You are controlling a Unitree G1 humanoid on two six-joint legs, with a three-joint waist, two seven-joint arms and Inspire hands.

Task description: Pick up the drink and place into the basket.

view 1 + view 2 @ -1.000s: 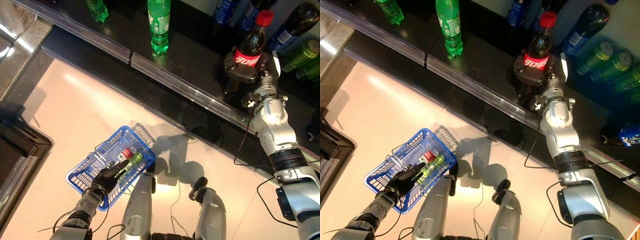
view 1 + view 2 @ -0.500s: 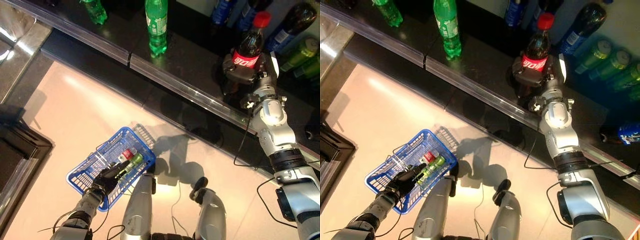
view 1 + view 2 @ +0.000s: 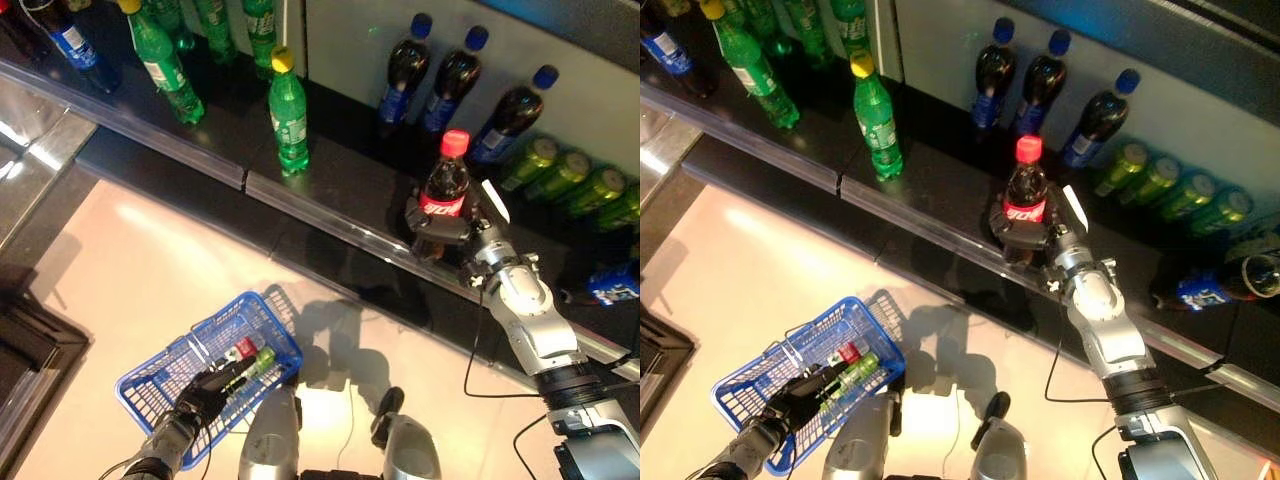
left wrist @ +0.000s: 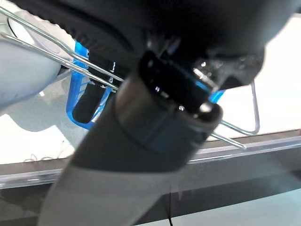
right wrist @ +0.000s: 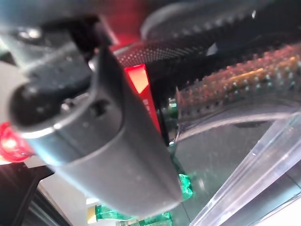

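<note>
At the right centre of the frame, the right hand (image 3: 443, 222) has its fingers curled round the lower body of the red-capped cola bottle (image 3: 445, 185), which is held upright just above the dark shelf (image 3: 340, 185). At the lower left, the left hand (image 3: 203, 393) is closed on the wire handle of the blue basket (image 3: 165, 365), which hangs above the pale floor (image 3: 130, 270) with a green bottle (image 3: 262, 362) lying inside. Further green bottles (image 3: 287, 112) stand along the shelf in the upper left.

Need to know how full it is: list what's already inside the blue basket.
Inside the blue basket lie a green bottle and a red-capped item beside it. The left hand, gripping the handle, covers part of the interior, so anything beneath it cannot be seen.
</note>
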